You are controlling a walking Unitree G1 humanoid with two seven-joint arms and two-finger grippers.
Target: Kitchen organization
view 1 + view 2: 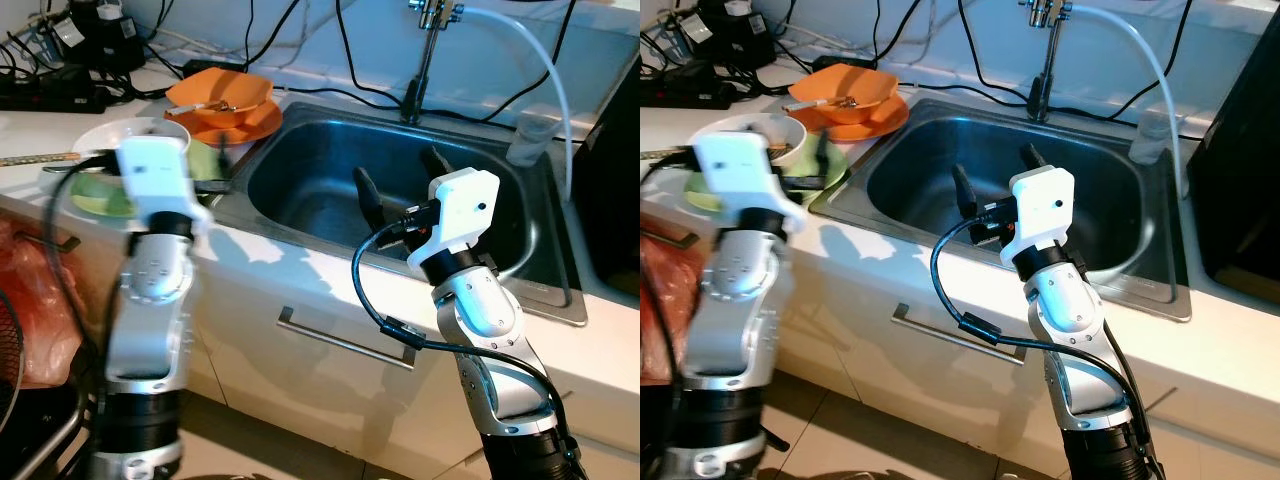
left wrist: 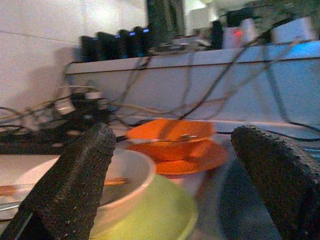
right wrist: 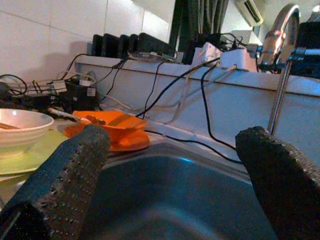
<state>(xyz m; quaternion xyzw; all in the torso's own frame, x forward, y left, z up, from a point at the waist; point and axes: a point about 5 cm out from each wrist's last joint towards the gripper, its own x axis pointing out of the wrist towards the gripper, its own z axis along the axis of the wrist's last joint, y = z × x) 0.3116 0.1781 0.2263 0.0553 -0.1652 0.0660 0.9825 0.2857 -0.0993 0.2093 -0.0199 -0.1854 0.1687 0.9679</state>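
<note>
The robot is standing close to the white bench (image 1: 300, 262), and both arms are reaching forward. The right gripper (image 1: 398, 177) is hanging over the near side of the steel sink (image 1: 310, 150), with its two black fingers spread wide and nothing between them. The left gripper (image 2: 170, 165) is pointing at the dishes on the left of the sink. Its fingers are wide apart too, and it is holding nothing.

Just beyond it, a white bowl (image 1: 780, 135) is sitting on a green plate (image 1: 830, 160), and something long and thin is lying in the bowl. A little farther back, an orange bowl (image 1: 222, 93) is resting on an orange plate (image 1: 262, 122), with what looks like a spoon inside.

I think these dishes are stiff, smooth and a bit slippery. The white bowl could break if it drops. It is probably light. The rim looks like the best place to pinch it, one finger inside and one outside.

Farthest away, the tap (image 1: 425, 50) is standing behind the sink, and black cables (image 1: 300, 40) are running along the wall.
</note>
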